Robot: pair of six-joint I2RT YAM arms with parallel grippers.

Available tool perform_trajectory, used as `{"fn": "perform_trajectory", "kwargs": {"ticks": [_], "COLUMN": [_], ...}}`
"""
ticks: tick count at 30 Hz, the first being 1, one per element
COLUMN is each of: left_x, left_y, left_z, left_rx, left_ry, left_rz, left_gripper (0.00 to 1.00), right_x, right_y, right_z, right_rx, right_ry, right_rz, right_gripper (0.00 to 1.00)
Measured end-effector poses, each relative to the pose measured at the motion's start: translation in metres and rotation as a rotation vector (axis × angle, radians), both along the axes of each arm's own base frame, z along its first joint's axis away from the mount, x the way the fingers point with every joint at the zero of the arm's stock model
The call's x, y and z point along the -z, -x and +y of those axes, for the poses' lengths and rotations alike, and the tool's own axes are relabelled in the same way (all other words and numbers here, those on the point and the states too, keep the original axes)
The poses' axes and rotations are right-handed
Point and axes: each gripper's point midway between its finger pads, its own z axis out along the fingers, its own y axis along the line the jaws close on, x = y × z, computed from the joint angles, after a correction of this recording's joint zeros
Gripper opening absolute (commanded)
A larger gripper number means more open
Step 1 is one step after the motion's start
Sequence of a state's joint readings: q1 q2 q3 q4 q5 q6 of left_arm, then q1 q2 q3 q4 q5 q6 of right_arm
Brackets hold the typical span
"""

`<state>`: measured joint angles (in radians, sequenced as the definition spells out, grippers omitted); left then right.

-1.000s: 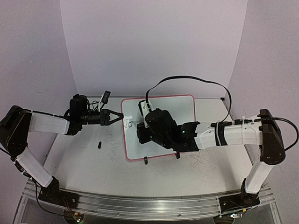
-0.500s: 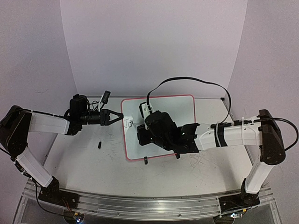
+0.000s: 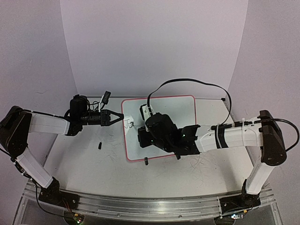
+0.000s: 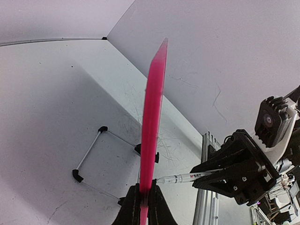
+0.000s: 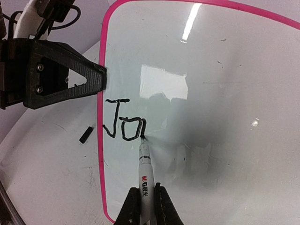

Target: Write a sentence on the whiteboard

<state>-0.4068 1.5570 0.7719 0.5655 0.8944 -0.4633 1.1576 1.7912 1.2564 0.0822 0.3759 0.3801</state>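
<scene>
The whiteboard [image 3: 183,110], pink-rimmed, lies tilted on the table. Its left rim [image 4: 152,122] is edge-on in the left wrist view, and my left gripper [image 4: 143,187] is shut on it; this gripper [image 3: 117,117] meets the board's left edge in the top view. My right gripper [image 5: 146,187] is shut on a white marker [image 5: 145,168], whose black tip touches the board just right of the black letters "Jo" [image 5: 123,124]. The right wrist [image 3: 157,131] covers the board's middle in the top view. The marker [image 4: 180,178] also shows beside the rim.
A small black cap [image 3: 100,145] lies on the table left of the board. Two black clip feet [image 3: 146,161] sit at the board's near edge. A wire stand [image 4: 89,154] lies beyond the board. An aluminium rail [image 3: 140,206] runs along the front edge.
My right wrist has shifted slightly toward the near edge with the marker on the board. The left arm and the board have not moved.
</scene>
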Motion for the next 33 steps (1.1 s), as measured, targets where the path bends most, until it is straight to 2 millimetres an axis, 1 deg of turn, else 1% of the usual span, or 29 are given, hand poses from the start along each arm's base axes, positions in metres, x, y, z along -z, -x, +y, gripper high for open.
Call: {"fn": "perform_trajectory", "kwargs": {"ticks": [12,18,33], "left_x": [0.0,0.0,-0.0001], "left_y": [0.0,0.0,0.0], "left_z": [0.0,0.0,0.0], "left_rx": [0.0,0.0,0.0], "left_ry": [0.0,0.0,0.0], "left_rz": [0.0,0.0,0.0], "left_gripper": [0.0,0.0,0.0], "right_x": [0.0003,0.0032,-0.0007], "right_y": [0.0002,0.0017,-0.0009], "right_z": [0.0,-0.0031,-0.0069], "right_rx": [0.001,0.005,0.016], "right_ry": [-0.003,-0.003,0.024], "right_rz": [0.003,0.012,-0.01], "right_gripper": [0.0,0.0,0.0]}}
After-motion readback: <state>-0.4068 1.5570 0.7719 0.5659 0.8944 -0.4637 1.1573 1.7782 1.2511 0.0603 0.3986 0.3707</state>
